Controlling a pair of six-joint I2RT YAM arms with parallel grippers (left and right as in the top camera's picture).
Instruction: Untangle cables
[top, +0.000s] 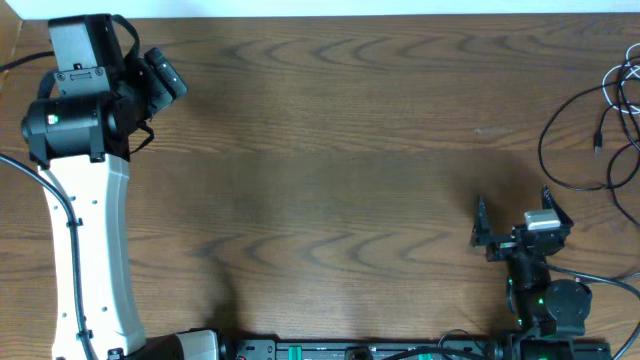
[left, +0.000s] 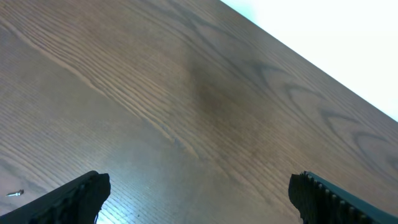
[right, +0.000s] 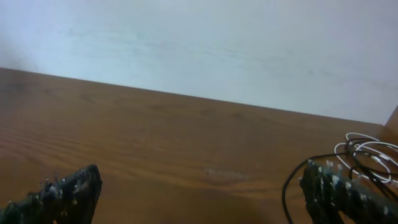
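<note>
The cables (top: 600, 130) lie in a loose tangle at the far right edge of the wooden table, thin black cords looping with small plug ends. In the right wrist view the black and white cables (right: 367, 152) show at the right edge. My right gripper (top: 512, 212) is open and empty, at the near right, short of the cables; its fingers show wide apart in the right wrist view (right: 199, 193). My left gripper (top: 165, 78) is at the far left corner, open and empty, with its fingers wide apart in the left wrist view (left: 199, 193).
The wooden table (top: 330, 170) stretches between the two arms. A white wall (right: 199, 43) stands behind the table's far edge. A thicker black arm cable (top: 600, 282) runs near the right arm's base.
</note>
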